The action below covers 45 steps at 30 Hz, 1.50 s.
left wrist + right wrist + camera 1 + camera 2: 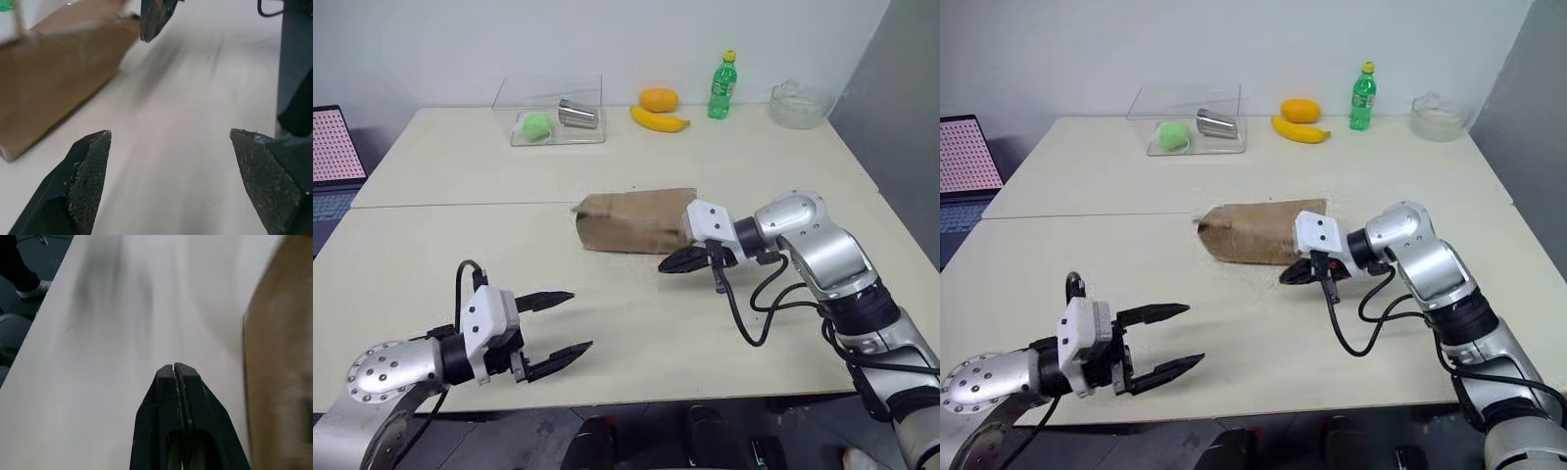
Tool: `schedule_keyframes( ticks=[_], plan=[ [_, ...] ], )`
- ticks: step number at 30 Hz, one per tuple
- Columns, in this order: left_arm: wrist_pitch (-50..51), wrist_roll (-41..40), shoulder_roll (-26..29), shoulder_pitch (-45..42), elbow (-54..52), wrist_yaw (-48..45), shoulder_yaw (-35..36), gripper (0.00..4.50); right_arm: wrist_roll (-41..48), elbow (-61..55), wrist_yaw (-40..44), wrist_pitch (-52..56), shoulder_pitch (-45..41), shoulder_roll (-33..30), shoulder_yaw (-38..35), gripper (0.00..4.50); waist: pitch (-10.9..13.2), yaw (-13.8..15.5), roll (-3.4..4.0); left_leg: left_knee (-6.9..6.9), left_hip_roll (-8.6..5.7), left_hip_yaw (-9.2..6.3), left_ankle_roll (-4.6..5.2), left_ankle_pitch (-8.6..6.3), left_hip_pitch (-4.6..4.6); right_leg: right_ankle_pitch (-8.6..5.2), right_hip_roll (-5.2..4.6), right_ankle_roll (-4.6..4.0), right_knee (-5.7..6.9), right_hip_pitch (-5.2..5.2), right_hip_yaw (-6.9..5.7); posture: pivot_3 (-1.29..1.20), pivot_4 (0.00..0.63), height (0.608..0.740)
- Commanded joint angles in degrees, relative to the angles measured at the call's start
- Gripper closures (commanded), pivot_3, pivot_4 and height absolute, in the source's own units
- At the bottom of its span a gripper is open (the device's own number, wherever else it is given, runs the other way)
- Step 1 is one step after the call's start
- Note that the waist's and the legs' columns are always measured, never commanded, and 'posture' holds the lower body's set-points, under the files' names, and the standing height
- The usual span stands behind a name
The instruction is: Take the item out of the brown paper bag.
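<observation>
A brown paper bag (631, 221) lay on its side near the middle of a pale table (636, 323), its long side running from nine to three o'clock. The item named in the task could not be seen; whether it was inside the bag cannot be told.

The right gripper (668, 264) hung just beside the bag's near edge, at about five o'clock from the bag's middle, its two black fingers pressed tight together with nothing between them and its tip pointing toward nine o'clock. In the right wrist view the closed fingers (181, 396) met along a thin seam above bare tabletop, the bag's brown side close by.

The left gripper (568, 323) hovered over the table's near part, at about seven o'clock from the bag and well apart from it, its fingers spread wide and empty.

Along the far edge, around twelve o'clock, stood a clear tray (553, 134) holding a green ball (537, 125) and a metal cup (578, 115), then an orange fruit (658, 99), a banana (659, 119), a green bottle (723, 86) and a glass bowl (800, 106). A laptop (333, 157) sat at nine o'clock.
</observation>
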Motion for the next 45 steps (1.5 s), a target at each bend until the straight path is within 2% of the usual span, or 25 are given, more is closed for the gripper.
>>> schedule_keyframes(
  ticks=[1,5,9,12,14,19,25,28,32,35,38,41,45],
  plan=[
    [-3.0,0.8,1.5,0.8,0.5,-2.6,2.2,0.41,1.9,-6.0,-0.7,1.5,3.5,-1.9,-0.4,4.46,0.0,0.1,0.0,0.0,0.01,-0.01,0.0,0.0,0.0,0.0,0.0,0.0,-0.02,0.01,-0.02,0.0,0.15,0.74],
    [-3.1,0.7,1.4,-1.9,1.8,-2.0,0.7,0.41,3.6,-9.2,-2.5,1.2,5.4,-1.3,-1.7,4.46,0.0,0.2,-0.01,-0.01,0.01,0.01,0.0,0.0,-0.01,-0.01,0.0,0.0,-0.03,0.01,-0.01,0.0,0.15,0.74],
    [0.2,-1.6,0.4,-4.6,1.0,0.7,0.2,0.41,8.1,-10.0,-4.6,3.8,2.6,-0.6,-6.6,4.46,0.0,0.1,-0.01,0.01,0.03,0.02,0.0,0.0,0.02,-0.01,0.02,0.01,-0.02,0.03,0.0,0.0,0.15,0.74],
    [3.2,-4.4,-1.3,-6.3,-0.5,4.3,0.3,0.41,7.4,-4.8,-8.3,1.1,-2.6,-0.8,-10.2,4.46,0.0,0.1,-0.01,0.02,0.02,0.01,0.0,0.0,0.02,-0.01,0.01,0.01,-0.02,0.03,0.0,0.0,0.15,0.74],
    [5.0,-5.8,-3.0,-7.5,-1.5,7.4,0.1,0.41,3.7,2.6,-12.4,-3.2,-6.9,-0.7,-10.9,4.46,0.0,0.0,-0.02,0.02,0.03,-0.02,0.0,0.0,0.01,0.0,0.02,0.01,-0.01,0.03,-0.03,0.0,0.15,0.74],
    [5.4,-4.9,-9.6,-12.4,-2.4,15.9,-3.1,0.41,-10.0,29.9,-26.0,-21.2,-19.8,2.0,-6.9,4.46,0.0,0.0,-0.07,0.04,0.01,0.02,-0.01,0.0,0.03,0.01,0.01,0.0,-0.01,0.05,-0.01,0.0,0.15,0.74],
    [2.0,-1.5,-15.2,-15.8,-1.1,21.0,-5.8,0.41,-22.2,58.2,-34.3,-35.9,-30.7,8.6,0.8,4.46,0.0,-0.5,-0.06,-0.05,0.02,0.12,-0.02,0.0,-0.01,0.02,0.01,-0.03,0.01,-0.1,0.1,0.0,0.15,0.74],
    [0.9,-0.1,-15.8,-16.2,-0.4,21.1,-7.2,0.41,-26.6,67.4,-36.2,-40.1,-34.0,10.6,3.8,4.46,0.0,-0.4,-0.06,-0.04,-0.01,0.16,-0.03,0.01,-0.17,0.02,-0.01,-0.03,0.06,-0.29,0.15,0.0,0.15,0.74],
    [-0.2,0.8,-15.5,-16.3,0.4,20.3,-7.8,0.41,-26.5,71.8,-30.0,-43.4,-34.8,12.1,3.8,4.46,0.0,-0.2,-0.06,-0.05,-0.03,0.16,-0.03,0.01,-0.16,0.02,-0.03,-0.04,0.06,-0.29,0.15,0.0,0.15,0.74],
    [-1.1,1.1,-14.1,-14.8,0.6,18.3,-7.3,0.41,-24.0,68.8,-18.0,-43.5,-33.2,11.9,3.2,4.46,0.0,-0.3,-0.04,-0.04,-0.02,0.16,-0.02,0.01,-0.13,0.03,-0.02,-0.04,0.09,-0.28,0.15,0.0,0.15,0.74],
    [-2.7,1.7,-12.7,-13.3,0.8,15.9,-7.3,0.41,-22.1,64.2,-11.2,-42.5,-30.8,11.1,2.8,4.46,0.0,-0.4,-0.03,-0.04,0.0,0.15,-0.01,0.0,-0.11,0.03,0.01,-0.04,0.11,-0.28,0.14,0.0,0.15,0.74],
    [-3.7,1.2,-10.6,-11.8,1.1,13.2,-6.1,0.41,-19.2,54.5,-2.4,-38.8,-25.8,9.5,3.0,4.46,0.0,-0.3,-0.03,-0.04,0.02,0.13,-0.01,0.0,-0.1,0.03,0.01,-0.04,0.12,-0.26,0.12,0.0,0.15,0.74],
    [-4.0,0.2,-8.3,-10.0,1.0,10.8,-4.0,0.41,-17.6,44.5,2.2,-34.4,-21.2,7.6,3.4,4.46,0.0,-0.3,-0.03,-0.02,0.01,0.1,-0.01,0.0,-0.1,0.03,0.01,-0.04,0.12,-0.24,0.11,0.0,0.15,0.74]
  ],
)
